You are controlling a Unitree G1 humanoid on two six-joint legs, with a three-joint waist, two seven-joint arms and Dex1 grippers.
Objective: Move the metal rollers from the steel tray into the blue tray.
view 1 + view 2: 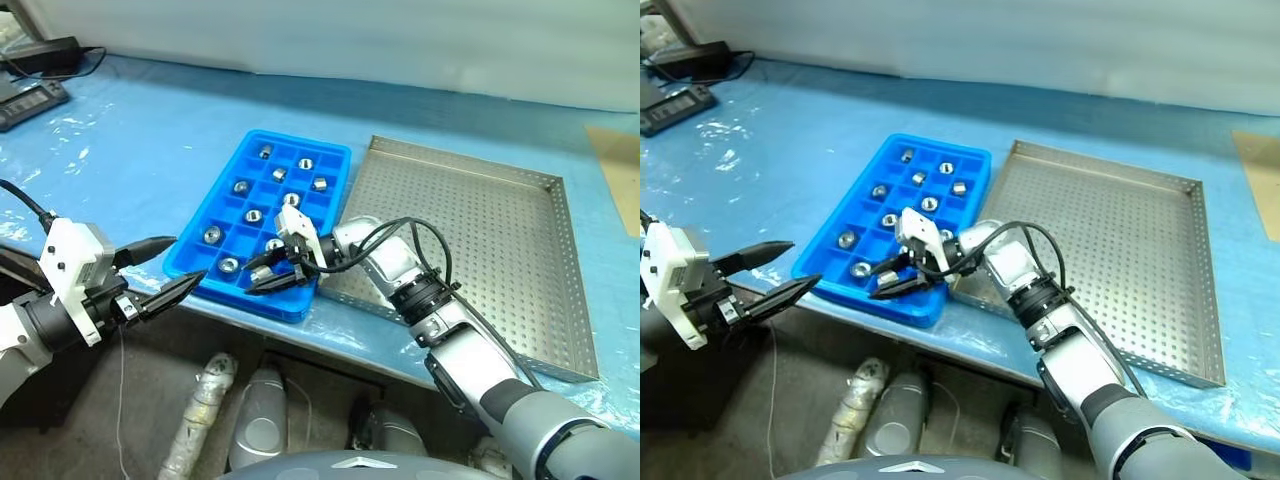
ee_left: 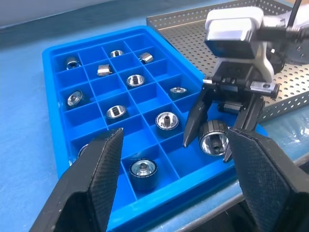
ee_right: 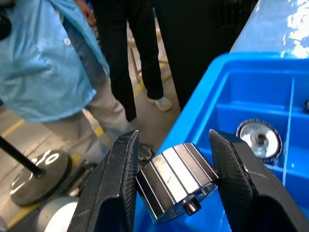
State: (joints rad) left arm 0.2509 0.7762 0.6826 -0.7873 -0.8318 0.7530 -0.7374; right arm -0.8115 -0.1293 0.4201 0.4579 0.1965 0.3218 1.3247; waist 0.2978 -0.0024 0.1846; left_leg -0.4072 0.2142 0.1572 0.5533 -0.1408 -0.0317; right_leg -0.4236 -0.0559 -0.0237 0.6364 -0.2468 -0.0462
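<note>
One roller (image 2: 214, 138) is clenched in my right claw (image 2: 212, 140), just over the near corner of the blue tray (image 1: 212, 205).
Its axis lies about level, hole facing my released left claw (image 1: 168, 270); I judge the empty corner compartment is directly below, steel tray (image 1: 560, 290) behind.

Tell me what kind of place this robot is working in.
Most likely a factory or workshop bench. A blue tray of small compartments holds metal rollers, a perforated steel tray lies beside it on a blue-covered table, and people stand on a floor with yellow markings.
</note>
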